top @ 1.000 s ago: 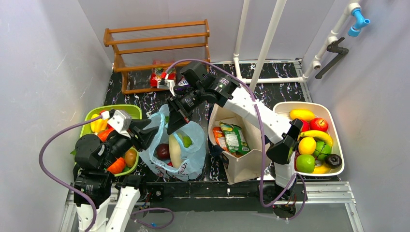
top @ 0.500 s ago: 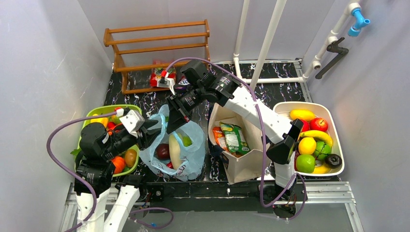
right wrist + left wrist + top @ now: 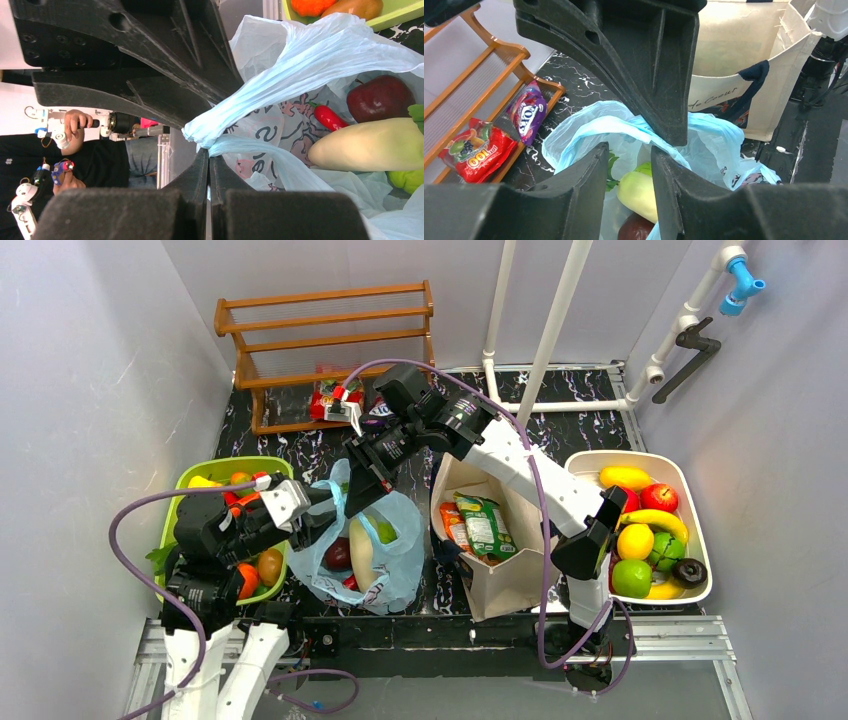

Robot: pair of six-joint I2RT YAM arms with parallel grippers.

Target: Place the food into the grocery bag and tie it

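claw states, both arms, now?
Left claw: open, holding nothing.
Right claw: closed, pinching the grocery bag.

A black table [image 3: 590, 425] veined with white is seen from above. At its far left a wooden rack [image 3: 325, 340] is set against the back wall. A red packet [image 3: 471, 152] and a purple packet [image 3: 526, 114] are found at the rack's foot; whether they rest on the table or on the lowest shelf cannot be told. A green bin [image 3: 270, 468] is placed at the near left. Just beside it, the light-blue grocery bag [image 3: 405, 540] is spread on the surface, and a beige tote [image 3: 510, 585] is stood next to it. A white tub [image 3: 590, 457] is set at the right. White pipes [image 3: 580, 405] are laid along the far right.
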